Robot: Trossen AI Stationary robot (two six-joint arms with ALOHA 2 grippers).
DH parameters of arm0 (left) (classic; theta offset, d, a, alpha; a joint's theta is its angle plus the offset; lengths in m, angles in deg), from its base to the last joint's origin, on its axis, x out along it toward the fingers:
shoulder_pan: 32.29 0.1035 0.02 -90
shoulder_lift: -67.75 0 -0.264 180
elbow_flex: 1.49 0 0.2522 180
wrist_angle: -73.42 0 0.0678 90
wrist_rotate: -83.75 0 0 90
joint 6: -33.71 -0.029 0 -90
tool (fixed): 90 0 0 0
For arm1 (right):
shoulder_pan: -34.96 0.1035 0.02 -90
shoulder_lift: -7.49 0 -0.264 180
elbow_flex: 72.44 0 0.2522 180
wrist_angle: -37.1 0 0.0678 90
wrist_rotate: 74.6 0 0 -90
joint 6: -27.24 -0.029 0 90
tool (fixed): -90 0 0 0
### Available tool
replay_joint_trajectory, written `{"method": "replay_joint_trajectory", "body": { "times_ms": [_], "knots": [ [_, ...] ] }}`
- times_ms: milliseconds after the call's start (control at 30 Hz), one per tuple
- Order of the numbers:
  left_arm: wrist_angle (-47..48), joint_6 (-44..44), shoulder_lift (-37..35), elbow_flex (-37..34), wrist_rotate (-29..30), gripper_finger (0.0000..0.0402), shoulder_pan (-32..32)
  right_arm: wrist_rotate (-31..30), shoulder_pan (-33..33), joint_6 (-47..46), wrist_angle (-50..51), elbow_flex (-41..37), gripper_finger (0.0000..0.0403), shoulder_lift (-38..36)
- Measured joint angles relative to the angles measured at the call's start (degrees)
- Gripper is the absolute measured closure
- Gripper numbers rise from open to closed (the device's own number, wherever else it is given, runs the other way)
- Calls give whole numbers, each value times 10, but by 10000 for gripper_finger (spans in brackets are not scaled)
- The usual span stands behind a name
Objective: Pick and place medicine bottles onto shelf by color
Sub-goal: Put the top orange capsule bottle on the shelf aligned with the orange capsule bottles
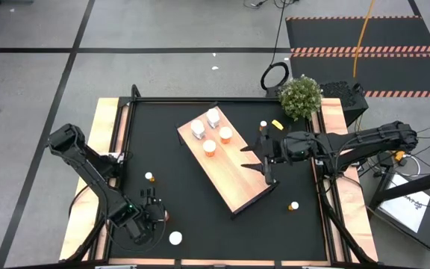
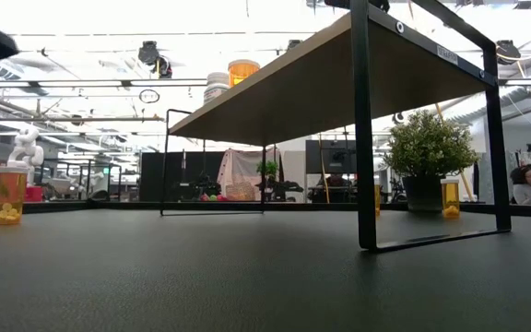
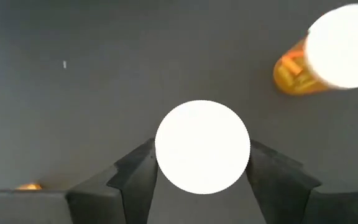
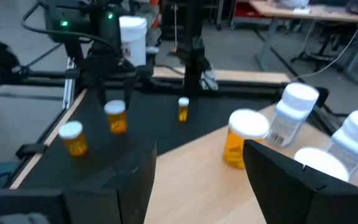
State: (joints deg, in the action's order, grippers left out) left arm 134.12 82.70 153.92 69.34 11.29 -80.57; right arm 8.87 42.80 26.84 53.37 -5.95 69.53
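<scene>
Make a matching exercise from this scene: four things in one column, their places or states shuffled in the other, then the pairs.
Things:
1. left gripper
2. right gripper
3. plant
4. two white bottles

Places or states:
A. at the far right corner of the table
B. open and empty, over the shelf
C. on the shelf's far end, beside two orange bottles
D. near the table's front left, closed around a white-capped bottle

Pairs: 1-D, 2-B, 3-A, 4-C
</scene>
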Motion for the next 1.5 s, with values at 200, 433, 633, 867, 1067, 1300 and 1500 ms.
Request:
{"method": "replay_joint_trajectory", "body": {
  "times_ms": [200,433,633,867,1067,1300,1500],
  "knots": [
    [45,-95,0,71,0,193,53,-33,0,9,-23,-1,167,10],
    [119,-197,0,189,10,178,115,-41,0,17,-78,-1,167,65],
    [120,-305,-1,267,11,188,160,-40,0,24,-96,15,167,109],
    [120,-405,-1,305,11,184,207,-38,1,24,-96,40,167,149],
    [107,-452,-1,307,11,180,244,-38,15,24,-95,61,167,179],
    [65,-486,-1,307,11,179,273,-38,37,37,-94,115,167,238],
    [60,-489,-1,307,11,179,280,-37,47,45,-93,148,167,266]
  ]
}}
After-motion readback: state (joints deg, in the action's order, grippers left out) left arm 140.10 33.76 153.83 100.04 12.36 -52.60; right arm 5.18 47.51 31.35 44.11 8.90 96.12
